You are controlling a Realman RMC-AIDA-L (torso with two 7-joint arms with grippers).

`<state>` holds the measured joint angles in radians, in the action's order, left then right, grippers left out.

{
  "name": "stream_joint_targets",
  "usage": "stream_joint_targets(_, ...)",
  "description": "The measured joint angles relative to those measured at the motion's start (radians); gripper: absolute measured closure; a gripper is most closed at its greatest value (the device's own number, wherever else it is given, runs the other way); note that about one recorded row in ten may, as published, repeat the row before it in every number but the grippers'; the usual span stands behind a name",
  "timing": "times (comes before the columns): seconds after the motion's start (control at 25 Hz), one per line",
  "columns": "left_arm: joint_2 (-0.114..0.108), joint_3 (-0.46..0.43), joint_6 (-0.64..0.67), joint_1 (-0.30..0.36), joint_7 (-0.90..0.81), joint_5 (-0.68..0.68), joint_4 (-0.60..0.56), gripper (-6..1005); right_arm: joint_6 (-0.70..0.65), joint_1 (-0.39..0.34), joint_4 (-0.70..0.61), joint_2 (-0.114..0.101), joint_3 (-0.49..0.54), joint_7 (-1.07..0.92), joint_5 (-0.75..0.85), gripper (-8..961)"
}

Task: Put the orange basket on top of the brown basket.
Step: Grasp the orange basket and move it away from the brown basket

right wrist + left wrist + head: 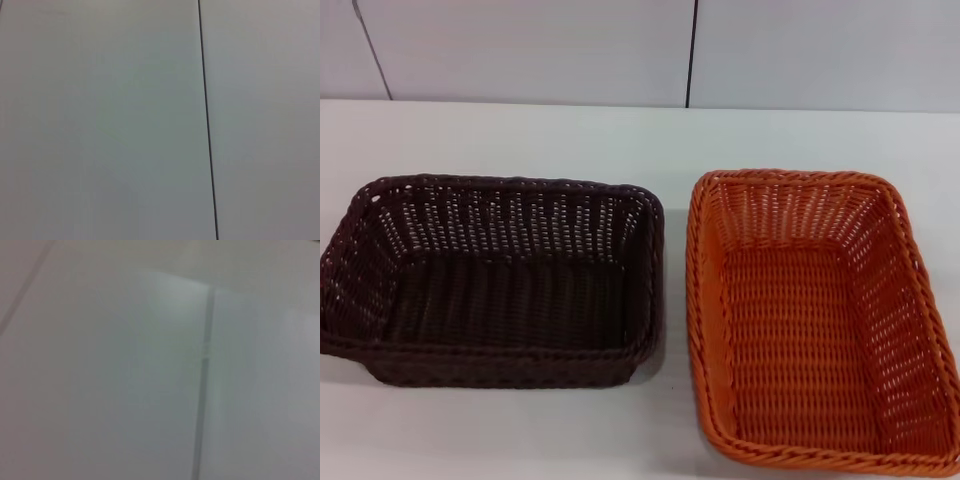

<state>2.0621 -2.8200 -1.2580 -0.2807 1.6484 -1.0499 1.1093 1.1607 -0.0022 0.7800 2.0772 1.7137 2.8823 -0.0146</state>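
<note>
I see neither pincer, so I cannot tell their state. The orange basket [815, 320] looks light, stiff; I would pinch its braided rim.

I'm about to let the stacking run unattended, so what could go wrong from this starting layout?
1. The orange basket sits close beside the brown basket, with only a narrow strip of table between them; a grip on its near-brown rim could nudge the brown one.
2. The two lie at different angles, so without turning, the orange one may settle crooked.
3. Neither gripper is in view, and both wrist views show only blank panels, so the approach starts without a close-up look.
</note>
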Motion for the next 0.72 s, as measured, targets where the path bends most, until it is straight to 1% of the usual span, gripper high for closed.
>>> stream_joint_targets(0.12,-0.002,-0.026,0.012,-0.006,0.066,-0.004,-0.081,209,-0.005,0.015,-0.006,-0.002,0.013,0.0,0.005,439)
stream_joint_targets(0.16,-0.002,-0.028,0.015,-0.006,0.075,-0.005,-0.087,209,-0.006,0.018,-0.007,-0.002,0.017,0.0,0.008,439)
stream_joint_targets(0.28,-0.002,-0.036,0.04,-0.006,0.171,-0.005,-0.153,209,-0.006,0.023,-0.011,-0.002,0.028,0.0,0.028,439)
stream_joint_targets(0.48,-0.004,-0.029,0.076,-0.007,0.268,-0.019,-0.205,209,-0.006,0.025,-0.016,-0.001,0.034,0.0,0.028,438)
stream_joint_targets(0.72,-0.005,-0.025,0.091,-0.008,0.32,-0.027,-0.233,210,-0.006,0.032,-0.022,0.0,0.034,0.0,0.029,438)
